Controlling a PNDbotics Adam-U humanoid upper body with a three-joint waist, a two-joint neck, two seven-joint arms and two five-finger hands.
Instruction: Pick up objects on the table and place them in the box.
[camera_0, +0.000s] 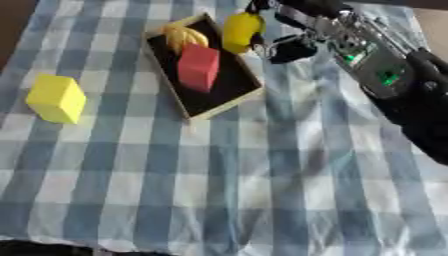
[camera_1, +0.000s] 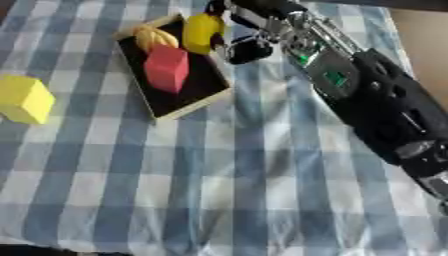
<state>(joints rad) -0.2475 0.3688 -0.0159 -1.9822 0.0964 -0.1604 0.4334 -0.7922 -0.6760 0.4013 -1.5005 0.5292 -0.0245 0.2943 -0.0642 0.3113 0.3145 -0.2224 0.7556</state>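
A shallow box (camera_0: 229, 98) with a black inside and a light wooden rim lies at the upper middle of the checked cloth. Inside it a red block (camera_0: 199, 67) stands on end, with a yellow ridged object (camera_0: 185, 36) behind it. My right hand (camera_0: 284, 42) reaches in from the upper right, and its fingers are curled round a yellow rounded object (camera_0: 242, 31) held at the box's far right corner. Out on the cloth to the left sits a yellow cube (camera_0: 56, 98). The left hand shows in neither view.
The blue and white checked cloth (camera_0: 245, 190) covers the table. My right forearm (camera_1: 367, 95) crosses the upper right of the scene. A dark shape (camera_0: 52, 248) shows at the bottom left edge.
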